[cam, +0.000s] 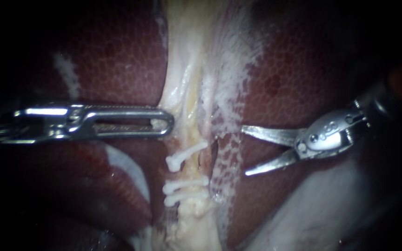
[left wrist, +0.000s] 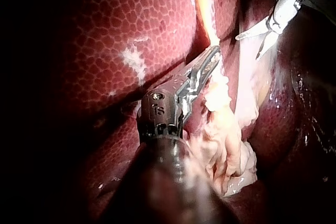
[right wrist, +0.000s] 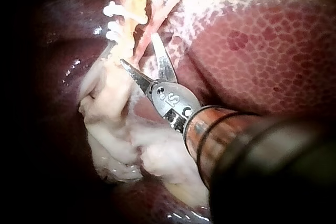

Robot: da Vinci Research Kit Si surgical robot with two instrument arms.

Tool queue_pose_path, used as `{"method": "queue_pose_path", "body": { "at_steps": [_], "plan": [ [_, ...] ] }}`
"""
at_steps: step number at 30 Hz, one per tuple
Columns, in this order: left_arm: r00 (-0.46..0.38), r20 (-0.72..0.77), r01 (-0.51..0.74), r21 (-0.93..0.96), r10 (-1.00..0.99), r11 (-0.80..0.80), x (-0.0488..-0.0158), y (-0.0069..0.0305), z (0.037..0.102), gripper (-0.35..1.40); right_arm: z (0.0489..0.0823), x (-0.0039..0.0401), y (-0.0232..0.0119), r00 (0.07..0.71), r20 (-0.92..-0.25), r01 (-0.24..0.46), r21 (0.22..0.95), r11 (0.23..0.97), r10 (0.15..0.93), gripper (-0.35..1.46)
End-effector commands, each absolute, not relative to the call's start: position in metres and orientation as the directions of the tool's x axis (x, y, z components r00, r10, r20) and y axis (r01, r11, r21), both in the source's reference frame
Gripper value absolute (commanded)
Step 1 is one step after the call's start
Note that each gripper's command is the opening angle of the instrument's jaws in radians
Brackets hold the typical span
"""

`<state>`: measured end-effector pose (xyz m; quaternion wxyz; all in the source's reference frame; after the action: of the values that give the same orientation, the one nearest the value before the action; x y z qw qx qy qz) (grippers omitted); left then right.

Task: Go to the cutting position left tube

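The right instrument's pincer [cam: 244, 151] stands released, blades spread and empty. Just ahead of its tips runs the tube [cam: 190, 166], with three white clips [cam: 184, 185] across it. Beyond, the left instrument's pincer [cam: 165, 123] clenches pale tissue [cam: 182, 88] over the liver [cam: 117, 56].

Not much to read from my end, honestly. All I can spot is tiny stamped characters on metal. There's one small mark on the wrist hub [left wrist: 157, 111] of my left instrument [left wrist: 209, 61] in the left wrist view. There's another on the pivot housing [right wrist: 172, 99] of my right instrument [right wrist: 139, 50] in the right wrist view. The endoscope view shows faint stamping on that same housing. No labels, brands or signs anywhere else.
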<state>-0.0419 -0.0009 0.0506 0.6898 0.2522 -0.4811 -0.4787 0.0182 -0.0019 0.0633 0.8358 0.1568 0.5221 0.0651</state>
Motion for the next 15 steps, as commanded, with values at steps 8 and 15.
{"method": "queue_pose_path", "body": {
  "at_steps": [8,15],
  "plan": [
    [0.051,0.422,0.399,0.822,-0.905,0.406,-0.0404,-0.0002,0.0476,-0.35,0.0657,0.0214,-0.0041,0.444,-0.84,0.107,0.396,0.912,0.313,1.4],
    [0.051,0.423,0.399,0.822,-0.905,0.407,-0.0405,-0.0004,0.0476,-0.35,0.0659,0.0232,-0.0043,0.438,-0.836,0.125,0.421,0.898,0.331,1.37]
  ]
}}
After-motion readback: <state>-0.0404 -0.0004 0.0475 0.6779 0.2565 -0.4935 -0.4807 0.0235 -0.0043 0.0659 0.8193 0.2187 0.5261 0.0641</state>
